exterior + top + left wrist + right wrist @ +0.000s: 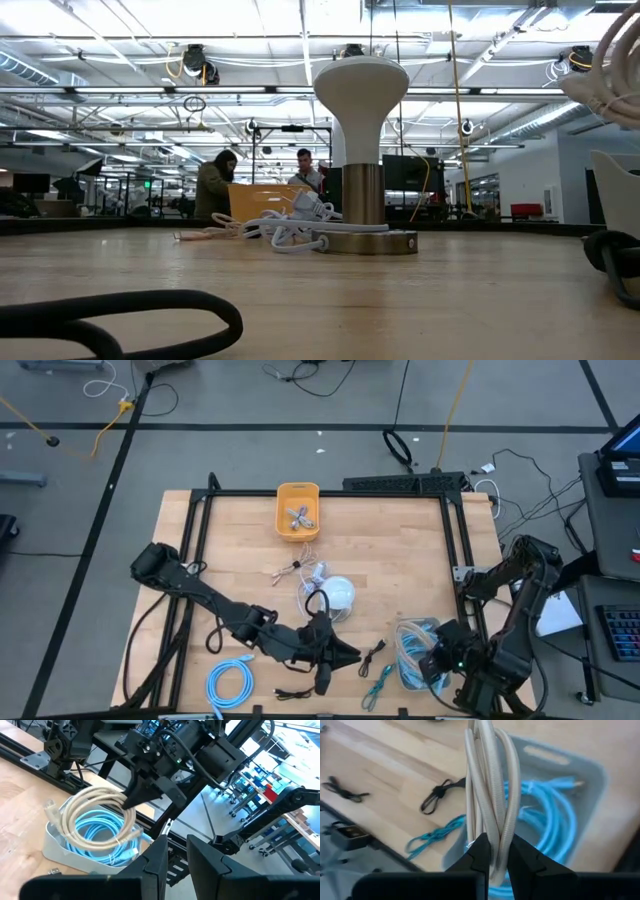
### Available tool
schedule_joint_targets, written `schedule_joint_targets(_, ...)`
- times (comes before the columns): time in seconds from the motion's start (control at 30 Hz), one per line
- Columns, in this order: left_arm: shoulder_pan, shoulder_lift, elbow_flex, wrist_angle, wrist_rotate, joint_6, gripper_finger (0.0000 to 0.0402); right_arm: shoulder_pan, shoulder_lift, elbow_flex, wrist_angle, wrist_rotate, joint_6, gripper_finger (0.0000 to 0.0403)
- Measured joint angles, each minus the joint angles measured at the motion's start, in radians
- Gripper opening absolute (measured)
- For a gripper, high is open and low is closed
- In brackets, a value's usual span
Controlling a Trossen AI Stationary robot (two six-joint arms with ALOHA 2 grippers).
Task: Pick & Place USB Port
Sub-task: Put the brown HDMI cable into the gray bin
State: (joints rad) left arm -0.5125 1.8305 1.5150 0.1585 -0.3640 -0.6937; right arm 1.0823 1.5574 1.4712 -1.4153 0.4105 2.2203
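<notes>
Right claw (494, 851), near corner of the surface (400, 560) on the robot's right: clenched on a beige coiled cable (490, 785), strands pinched between the two fingers. The coil hangs straight below the claw, directly over the grey bin (412, 656), which already holds blue cable (555, 820). The loop's long axis runs up and down, and my guess is the coming move is sideways out of the bin, to the table left of it; the bin lies under the load, not off to a side.

Left claw (175, 852), near edge toward the middle: holds nothing I can see; can't tell how wide the fingers stand. It points across at the bin. The right arm is clearly nearer.

Mid-surface: a white lamp-like stand (338, 594) among loose white cables.

Far edge: an orange tray (297, 493) with small grey connectors (299, 516) in it.
</notes>
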Motion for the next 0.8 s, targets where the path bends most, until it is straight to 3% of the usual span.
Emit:
schedule_joint_targets(0.13,0.000,0.000,0.000,0.000,-0.004,-0.001,0.0074,0.015,0.000,0.000,0.003,-0.004,0.005,0.0030)
schedule_joint_targets(0.27,0.001,0.000,0.000,0.001,-0.004,-0.001,0.0074,0.015,0.000,0.000,0.090,0.080,-0.005,0.0030)
schedule_joint_targets(0.47,0.008,0.000,0.000,0.003,-0.004,-0.014,0.0074,0.048,-0.055,0.000,0.325,0.528,-0.091,0.0030)
schedule_joint_targets(0.63,0.011,0.000,0.000,0.003,-0.004,-0.031,0.0074,0.092,-0.152,0.001,0.334,0.882,-0.117,0.0030)
schedule_joint_targets(0.7,0.010,0.000,0.000,0.003,-0.004,-0.045,0.0074,0.098,-0.193,0.002,0.317,0.898,-0.101,0.0030)
schedule_joint_targets(0.8,0.007,0.000,0.000,0.006,-0.003,-0.053,0.0074,0.099,-0.197,0.004,0.296,0.838,-0.073,0.0030)
